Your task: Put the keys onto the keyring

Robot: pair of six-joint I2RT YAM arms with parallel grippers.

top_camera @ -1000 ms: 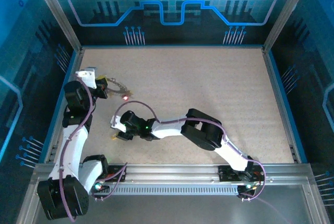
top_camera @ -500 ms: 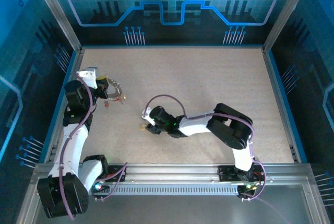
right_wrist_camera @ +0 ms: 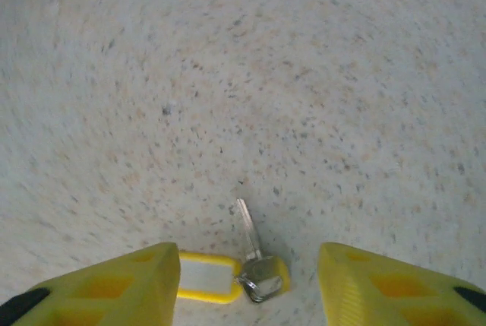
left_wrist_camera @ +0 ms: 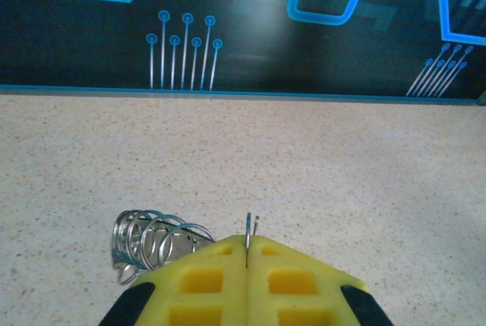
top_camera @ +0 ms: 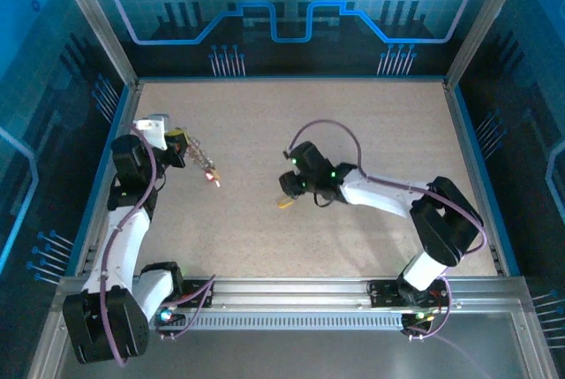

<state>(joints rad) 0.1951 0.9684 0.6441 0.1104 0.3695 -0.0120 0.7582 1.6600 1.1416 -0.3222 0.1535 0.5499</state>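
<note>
Right fingers are spread wide just above the desk, gripping nothing, and there's the key, lying flat right between them! Its blade runs up the frame, away from the wrist and tipped a touch left. Its yellow tag sticks out sideways against the left-hand finger. So the blade lies across the closing line, and I'd say a straight drop and squeeze should catch the head.

Over at the left of the overhead view, the left fingers are pressed shut on the keyring, pinched edge-on and upright, with a cluster of silvery loops just to its left. The key sits mid-desk, well apart from the ring, and the right arm is plainly the nearer.
</note>
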